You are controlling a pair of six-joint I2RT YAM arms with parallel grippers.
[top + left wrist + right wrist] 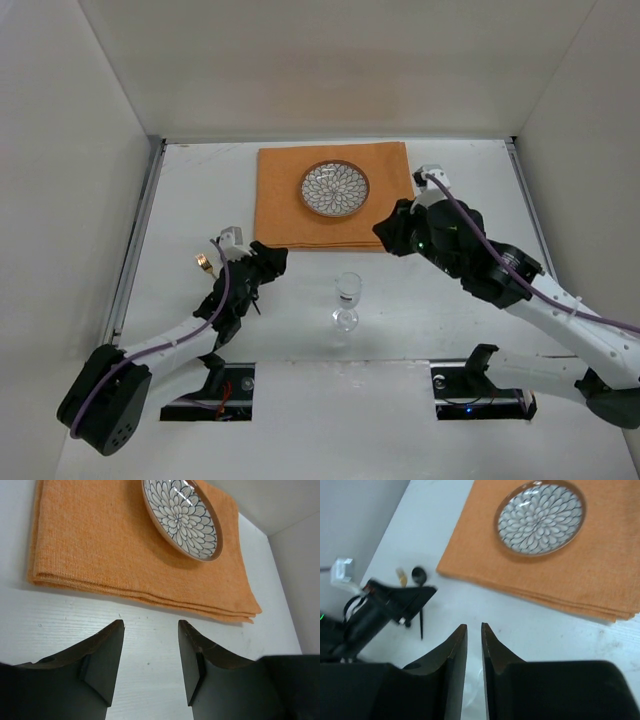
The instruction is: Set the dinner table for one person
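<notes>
On the white dinner table [440,320] lies an orange placemat [285,210] with a flower-patterned plate [335,189] on it. A clear wine glass [347,298] stands upright in front of the mat. My left gripper [270,258] hovers at the mat's near left corner, open and empty. The left wrist view shows its gripper [150,623] over bare table, with the placemat [100,545] and plate [182,517] ahead. My right gripper [383,232] hangs over the mat's near right corner. In the right wrist view this gripper [474,625] shows only a narrow slit, with nothing in it.
Dark cutlery with a gold end [203,263] lies left of the left arm. The right wrist view shows a black spoon [418,575] and a gold-headed fork there. White walls enclose the table on three sides. The arm bases sit at the near edge.
</notes>
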